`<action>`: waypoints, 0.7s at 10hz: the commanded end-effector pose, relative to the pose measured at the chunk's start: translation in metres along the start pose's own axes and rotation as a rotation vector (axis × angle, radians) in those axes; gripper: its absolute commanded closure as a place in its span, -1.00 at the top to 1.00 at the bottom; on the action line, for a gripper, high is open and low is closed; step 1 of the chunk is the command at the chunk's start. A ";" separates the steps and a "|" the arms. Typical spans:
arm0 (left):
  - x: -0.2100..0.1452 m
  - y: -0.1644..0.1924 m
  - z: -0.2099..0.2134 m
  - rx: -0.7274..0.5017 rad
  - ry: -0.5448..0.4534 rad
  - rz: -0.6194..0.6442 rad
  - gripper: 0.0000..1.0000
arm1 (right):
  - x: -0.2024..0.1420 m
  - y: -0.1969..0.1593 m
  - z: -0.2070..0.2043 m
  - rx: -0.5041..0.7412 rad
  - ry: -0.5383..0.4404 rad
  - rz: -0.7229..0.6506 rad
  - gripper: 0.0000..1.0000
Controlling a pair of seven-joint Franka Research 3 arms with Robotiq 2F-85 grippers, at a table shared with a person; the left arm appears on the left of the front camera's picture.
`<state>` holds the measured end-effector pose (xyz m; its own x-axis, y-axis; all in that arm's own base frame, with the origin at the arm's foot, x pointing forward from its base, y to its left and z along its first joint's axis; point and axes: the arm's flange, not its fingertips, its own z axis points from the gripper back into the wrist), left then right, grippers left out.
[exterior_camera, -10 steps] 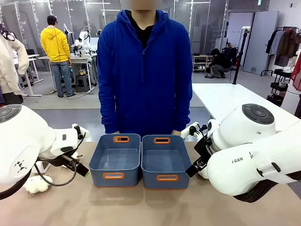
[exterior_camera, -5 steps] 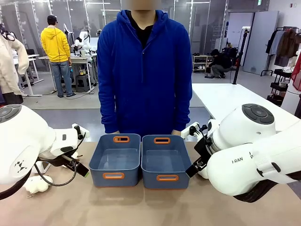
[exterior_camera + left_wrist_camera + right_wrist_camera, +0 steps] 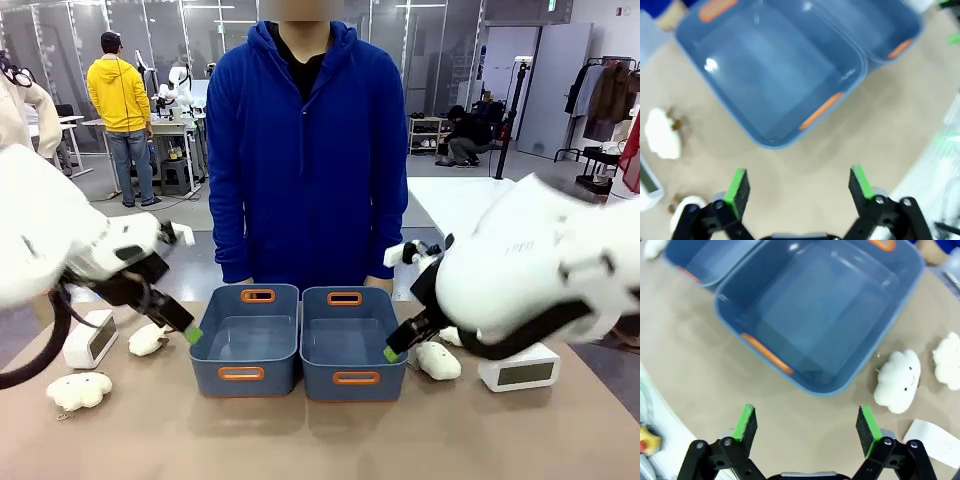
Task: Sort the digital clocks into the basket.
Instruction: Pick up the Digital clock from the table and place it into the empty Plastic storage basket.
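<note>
On the table (image 3: 300,440), front view: the left tub (image 3: 245,340) stands at centre, the right tub (image 3: 352,340) touching its right wall; a person (image 3: 307,150) in a blue hooded top stands behind the left tub; the first digital clock (image 3: 90,338) sits on the tabletop well to the left of the left tub, outside it; the second digital clock (image 3: 520,368) sits far to its right, past the right tub; one cloud plush (image 3: 148,340) lies between the first digital clock and the left tub; my left gripper (image 3: 190,333) hangs just beside the left tub's left wall; my right gripper (image 3: 390,352) hangs at the right tub's near right corner.

Left wrist view: my left gripper (image 3: 800,185) is spread wide, nothing between its green pads (image 3: 740,182); beyond it lies the left tub (image 3: 775,65), with the cloud plush (image 3: 662,132) beside it.

Right wrist view: my right gripper (image 3: 807,427) is likewise spread and holds nothing; the right tub (image 3: 820,315) lies ahead, the left tub (image 3: 715,260) against it; a second cloud plush (image 3: 897,380) lies beside the right tub, away from the left tub.
</note>
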<state>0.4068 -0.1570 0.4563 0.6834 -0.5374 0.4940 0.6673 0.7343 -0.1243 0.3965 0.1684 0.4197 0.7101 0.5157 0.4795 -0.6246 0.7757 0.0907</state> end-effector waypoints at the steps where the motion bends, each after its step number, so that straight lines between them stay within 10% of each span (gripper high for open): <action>1: -0.004 0.046 0.034 -0.230 -0.031 0.130 1.00 | 0.004 -0.046 0.023 0.192 0.015 -0.102 1.00; 4: -0.037 0.091 0.075 -0.536 -0.197 0.359 1.00 | -0.017 -0.094 0.047 0.637 -0.088 -0.314 1.00; 7: -0.121 0.126 0.105 -0.578 -0.429 0.550 1.00 | -0.085 -0.156 0.097 0.746 -0.349 -0.479 1.00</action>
<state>0.3965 0.0340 0.4816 0.8786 0.0416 0.4757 0.4044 0.4651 -0.7875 0.4071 -0.0093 0.4581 0.8897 0.0507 0.4537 -0.4374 0.3794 0.8153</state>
